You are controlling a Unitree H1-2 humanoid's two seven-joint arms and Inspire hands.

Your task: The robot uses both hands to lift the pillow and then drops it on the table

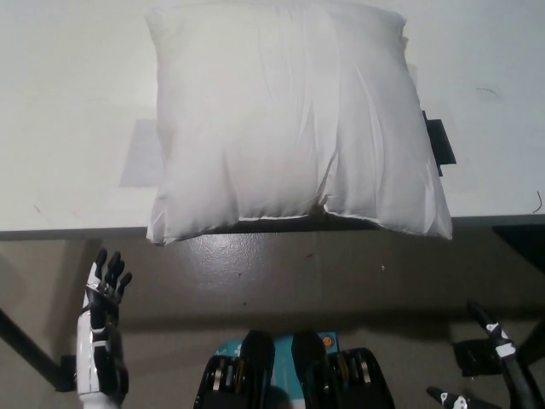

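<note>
pillow flat on table, both hands low and clear of it

at the lower left the left hand (100,341) is raised below the table edge, its fingers (109,271) straight, pointing up toward the table and slightly apart, holding nothing. it is well apart from the pillow and sits over the floor (281,273), left of the pillow's near left corner.

the table (68,128) is white and fills the upper part of the view, its near edge running straight across. a grey patch (140,153) lies on it, partly under the pillow's left side.

the pillow (289,119) is white and roughly square, a little wider than tall in this view, so its long axis runs left to right. it lies flat, its sides nearly square to the table edge. its near edge hangs over the table's front edge, with both near corners past the edge, the right corner jutting out farther right.

a dark strip (437,141) shows on the table just beside the pillow's right side.

at the lower right the right hand (490,362) is only partly in view at the frame edge, low over the floor and well apart from the pillow; a few thin black fingers (487,319) stick out apart, holding nothing.
</note>
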